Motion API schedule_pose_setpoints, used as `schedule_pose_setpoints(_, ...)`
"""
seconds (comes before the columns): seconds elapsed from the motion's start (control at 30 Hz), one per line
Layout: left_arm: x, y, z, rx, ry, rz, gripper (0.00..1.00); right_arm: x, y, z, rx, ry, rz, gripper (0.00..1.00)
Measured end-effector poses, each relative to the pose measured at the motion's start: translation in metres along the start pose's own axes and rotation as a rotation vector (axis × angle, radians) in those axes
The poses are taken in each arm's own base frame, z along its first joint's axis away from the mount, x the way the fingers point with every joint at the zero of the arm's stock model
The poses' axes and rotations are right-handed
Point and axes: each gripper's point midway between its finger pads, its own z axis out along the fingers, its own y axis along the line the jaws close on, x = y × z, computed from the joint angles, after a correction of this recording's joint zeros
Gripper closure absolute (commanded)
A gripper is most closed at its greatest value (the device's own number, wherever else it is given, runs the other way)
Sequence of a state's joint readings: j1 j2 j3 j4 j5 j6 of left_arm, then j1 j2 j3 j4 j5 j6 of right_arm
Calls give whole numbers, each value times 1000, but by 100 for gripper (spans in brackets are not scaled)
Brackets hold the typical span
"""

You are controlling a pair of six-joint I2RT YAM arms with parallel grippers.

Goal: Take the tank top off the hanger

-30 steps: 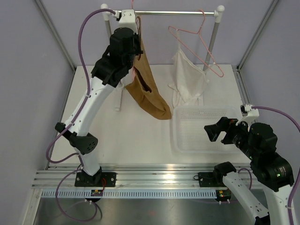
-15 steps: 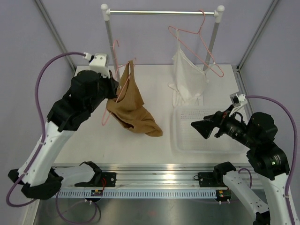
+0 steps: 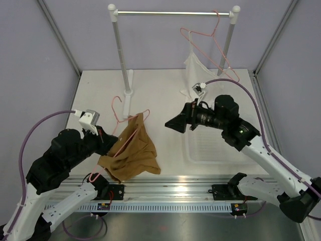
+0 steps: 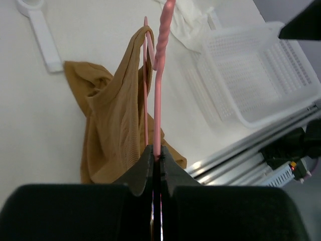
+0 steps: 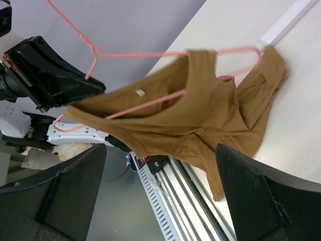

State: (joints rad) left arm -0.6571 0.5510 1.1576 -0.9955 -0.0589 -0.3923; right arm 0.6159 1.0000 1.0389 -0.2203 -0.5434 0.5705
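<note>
Tank top (image 3: 131, 153) hanging on hanger (image 3: 118, 111) at front-left of table (image 3: 165, 100); basket (image 4: 261, 70) lying to its right; rack (image 3: 120, 50) w/ white garment (image 3: 193, 68) standing behind.

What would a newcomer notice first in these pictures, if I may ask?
The caramel tank top, draped on a pink hanger with its hem pooled on the table at front left, stands out first; the left gripper has its jaws shut on the hanger's wire. The right gripper hovers at centre, jaws open and pointed at the top. At the back right, a white garment hangs under the rail.
</note>
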Motion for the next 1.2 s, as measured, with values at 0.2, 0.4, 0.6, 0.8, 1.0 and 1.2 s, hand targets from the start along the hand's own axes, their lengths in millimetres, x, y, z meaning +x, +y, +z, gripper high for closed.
schedule_pose_setpoints(0.2, 45, -9, 7, 97, 79, -89, 100, 31, 6, 72, 70, 45, -106, 7)
schedule_pose_setpoints(0.4, 33, -20, -3, 161, 0, -153, 100, 64, -21, 117, 233, 79, -180, 12)
schedule_pose_setpoints(0.6, 31, -23, -3, 176, -6, -175, 100, 54, -48, 128, 366, 28, -230, 45)
schedule_pose_setpoints(0.8, 25, -27, -3, 193, -27, -186, 100, 38, -55, 133, 423, -18, -274, 47)
schedule_pose_setpoints(1.0, 24, -27, -3, 193, -27, -187, 100, 44, -62, 137, 434, -1, -285, 59)
schedule_pose_setpoints(1.2, 25, -27, -3, 193, -26, -190, 100, 43, -66, 140, 435, -8, -293, 97)
